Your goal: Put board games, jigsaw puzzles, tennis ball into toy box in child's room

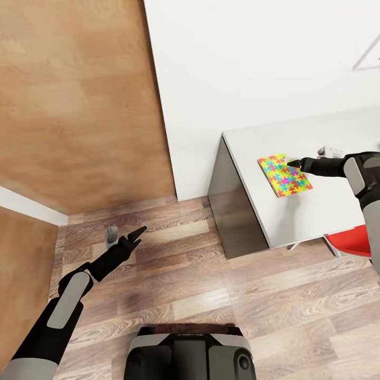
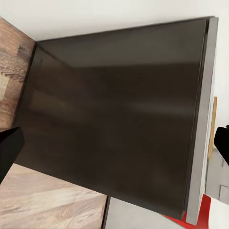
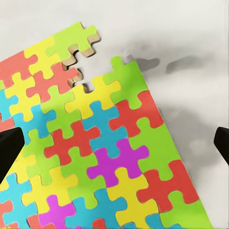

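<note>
White wall and wood-plank floor (image 1: 295,295) surround a grey table (image 1: 295,211) at right, red chair (image 1: 352,241) tucked at its near edge. Right gripper (image 1: 293,163) hovers at the far edge of the jigsaw puzzle (image 1: 285,175), fingers spread wide either side in the wrist view over the puzzle (image 3: 95,152); nothing held. Puzzle lies flat on the tabletop near the table's left end, long axis running diagonally, one corner with gaps. Left gripper (image 1: 138,235) hangs over the floor, well apart from the table, fingers parted, empty, facing the table's dark side panel (image 2: 114,119).

Jigsaw puzzle (image 1: 285,176) flat on table (image 1: 295,216)
</note>
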Available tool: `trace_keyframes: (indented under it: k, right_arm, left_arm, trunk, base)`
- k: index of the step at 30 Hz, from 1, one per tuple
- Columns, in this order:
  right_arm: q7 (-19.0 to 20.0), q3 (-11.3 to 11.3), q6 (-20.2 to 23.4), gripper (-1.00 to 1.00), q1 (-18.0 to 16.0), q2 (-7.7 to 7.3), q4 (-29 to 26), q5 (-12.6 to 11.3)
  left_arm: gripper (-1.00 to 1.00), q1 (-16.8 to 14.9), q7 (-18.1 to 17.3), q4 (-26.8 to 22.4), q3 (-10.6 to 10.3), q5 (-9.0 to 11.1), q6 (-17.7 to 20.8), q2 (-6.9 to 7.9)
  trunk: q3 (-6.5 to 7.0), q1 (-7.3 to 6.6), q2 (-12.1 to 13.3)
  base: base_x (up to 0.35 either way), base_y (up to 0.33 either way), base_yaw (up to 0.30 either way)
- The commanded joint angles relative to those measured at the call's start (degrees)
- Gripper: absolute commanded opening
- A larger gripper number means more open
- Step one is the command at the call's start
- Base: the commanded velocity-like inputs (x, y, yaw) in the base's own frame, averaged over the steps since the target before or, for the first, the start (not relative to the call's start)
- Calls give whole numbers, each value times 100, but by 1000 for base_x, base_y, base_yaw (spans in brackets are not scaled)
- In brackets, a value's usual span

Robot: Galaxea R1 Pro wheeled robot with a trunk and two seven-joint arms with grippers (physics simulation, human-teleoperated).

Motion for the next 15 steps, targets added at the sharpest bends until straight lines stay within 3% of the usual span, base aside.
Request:
trace_keyframes:
  k: [1,15]
  right_arm:
    - [-58,-15,31,100,-11,7,-3,-20]
    - [-322,-15,21,100,-100,80,0,-35]
  left_arm:
    - [100,-2,2,-1,3,40,37,1]
    - [100,-5,-2,-1,-2,47,38,-8]
  trunk:
    - [-7,3,-9]
    - [-7,3,-9]
  base:
    - [0,0,0]
    - [0,0,0]
